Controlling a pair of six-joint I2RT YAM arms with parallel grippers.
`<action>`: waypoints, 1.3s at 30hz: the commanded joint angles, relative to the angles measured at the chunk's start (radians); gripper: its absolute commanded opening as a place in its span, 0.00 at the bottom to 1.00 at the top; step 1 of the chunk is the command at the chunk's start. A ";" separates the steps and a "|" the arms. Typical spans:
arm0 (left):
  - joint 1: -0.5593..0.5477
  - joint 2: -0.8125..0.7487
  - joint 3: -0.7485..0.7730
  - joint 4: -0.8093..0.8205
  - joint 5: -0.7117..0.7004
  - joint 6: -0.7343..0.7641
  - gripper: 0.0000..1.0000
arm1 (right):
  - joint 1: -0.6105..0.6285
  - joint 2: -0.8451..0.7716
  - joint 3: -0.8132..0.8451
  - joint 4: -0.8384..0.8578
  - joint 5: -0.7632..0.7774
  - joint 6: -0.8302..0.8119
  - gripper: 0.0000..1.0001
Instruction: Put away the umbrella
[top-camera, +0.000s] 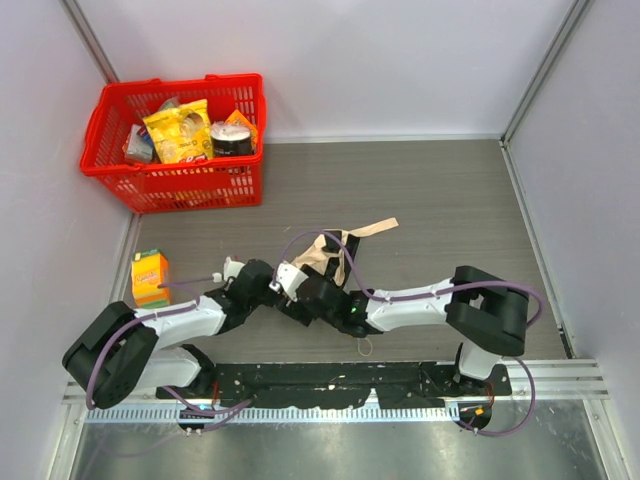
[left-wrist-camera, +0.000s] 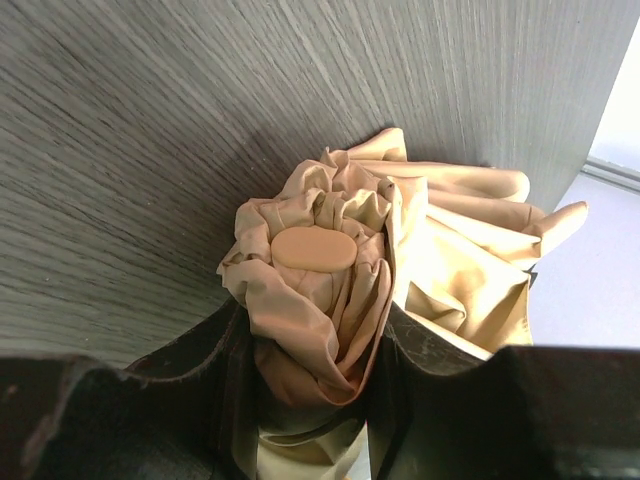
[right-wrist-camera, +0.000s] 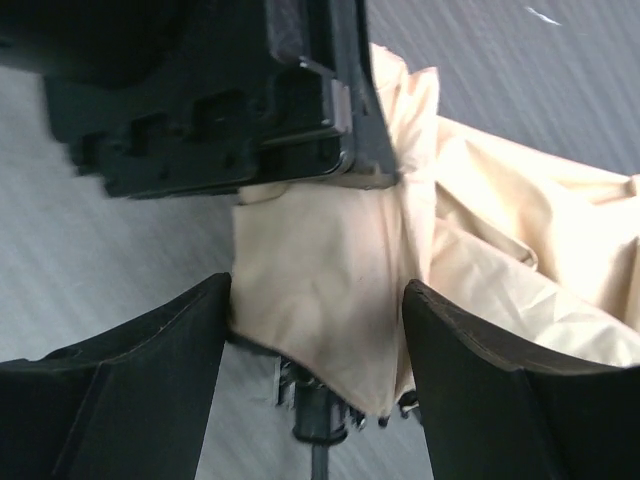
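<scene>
Jaws: left gripper (left-wrist-camera: 315, 338) clamped on bunched top of the umbrella (left-wrist-camera: 330, 300); right gripper (right-wrist-camera: 315, 300) spread wide astride its fabric | Look: collapsed, pale tan canopy crumpled, oval cap (left-wrist-camera: 313, 249) exposed | Place: mid-table (top-camera: 440, 200), between both wrists

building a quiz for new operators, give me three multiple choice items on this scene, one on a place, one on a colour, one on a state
1. Where does the red basket stand?
A) far left corner of the table
B) near right corner
C) between the two arms

2. What colour is the carton beside the left arm?
A) blue
B) orange
C) green

3. What is the left hand doing?
A) open and empty
B) holding the carton
C) closed on the umbrella

Answers:
1. A, the overhead view shows it against the far left walls.
2. B, its faces are orange.
3. C, the left wrist view shows its fingers pinching the bunched beige fabric.
</scene>
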 joint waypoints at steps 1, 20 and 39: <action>-0.007 0.011 0.023 -0.235 0.020 -0.015 0.00 | 0.030 0.109 0.056 0.117 0.223 -0.129 0.74; -0.005 0.022 0.030 -0.255 0.047 -0.035 0.00 | 0.043 0.252 -0.011 0.116 0.331 -0.201 0.01; 0.116 -0.283 -0.126 0.067 -0.008 0.248 1.00 | -0.115 0.137 -0.110 0.050 -0.114 0.027 0.01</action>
